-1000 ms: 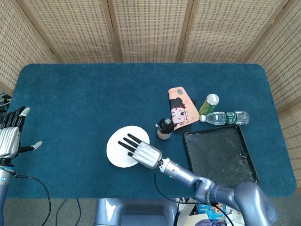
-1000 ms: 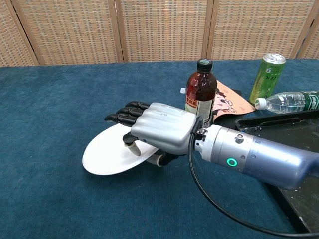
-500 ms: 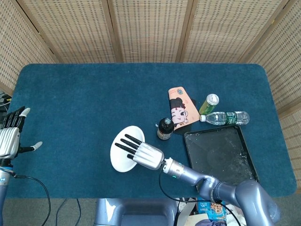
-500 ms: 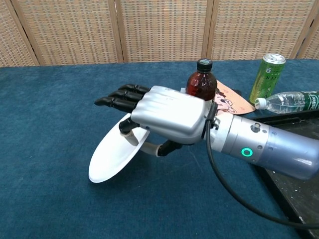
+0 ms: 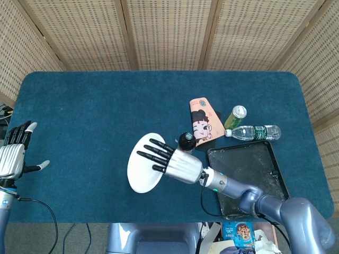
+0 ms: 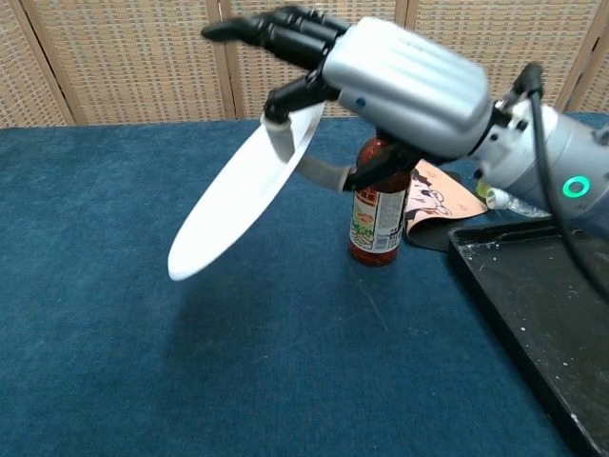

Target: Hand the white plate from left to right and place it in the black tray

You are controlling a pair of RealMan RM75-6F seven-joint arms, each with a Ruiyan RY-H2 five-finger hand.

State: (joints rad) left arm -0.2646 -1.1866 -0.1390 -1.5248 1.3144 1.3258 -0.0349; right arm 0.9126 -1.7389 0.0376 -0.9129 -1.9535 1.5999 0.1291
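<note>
My right hand [image 5: 177, 163] [image 6: 400, 76] holds the white plate [image 5: 144, 164] [image 6: 238, 195] by its right rim, lifted well above the blue table and tilted with its far edge drooping to the left. The fingers lie over the plate's top and the thumb under it. The black tray [image 5: 249, 177] [image 6: 533, 324] lies on the table to the right of the plate, with only smears in it. My left hand [image 5: 13, 153] hovers at the table's left edge, fingers spread and holding nothing; the chest view does not show it.
A dark brown bottle [image 5: 186, 141] [image 6: 376, 214] stands just under and behind my right hand. A pink illustrated card [image 5: 201, 121], a green can [image 5: 236, 116] and a lying clear water bottle [image 5: 253, 132] sit behind the tray.
My right hand has lifted the plate off the table and carried it up and slightly right, tilting it more steeply. The left hand has stayed put.
</note>
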